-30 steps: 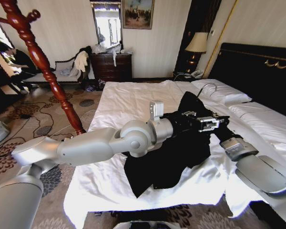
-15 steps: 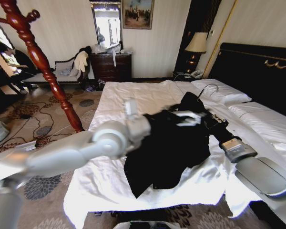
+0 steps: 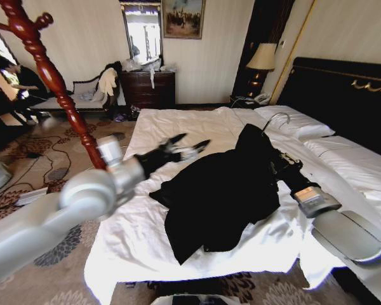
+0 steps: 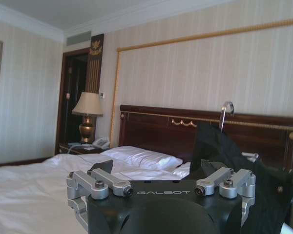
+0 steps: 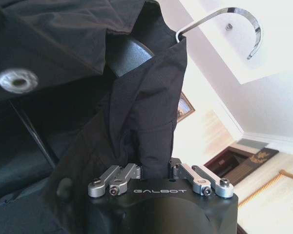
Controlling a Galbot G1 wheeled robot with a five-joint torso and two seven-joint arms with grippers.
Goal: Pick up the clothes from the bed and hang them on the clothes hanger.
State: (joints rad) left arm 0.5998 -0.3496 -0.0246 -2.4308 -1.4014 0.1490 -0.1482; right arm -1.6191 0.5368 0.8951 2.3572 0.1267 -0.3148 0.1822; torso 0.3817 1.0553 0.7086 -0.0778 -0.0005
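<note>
The clothes, a black jacket, lie spread across the white bed, with the collar end lifted at the right. The jacket sits on the clothes hanger, whose silver hook pokes out above the collar. In the right wrist view my right gripper is shut on a fold of the black fabric just below the hook. My left gripper hangs open over the sheet, left of the jacket and apart from it. Its spread fingers face the raised jacket and the hook.
A red turned wooden coat stand rises left of the bed over patterned carpet. White pillows and the black headboard lie behind the jacket. A lamp and a dresser stand by the far wall.
My left arm has drawn back to the left, away from the jacket's collar, and its gripper now stands open over the bare sheet. The right arm and the jacket have stayed put.
</note>
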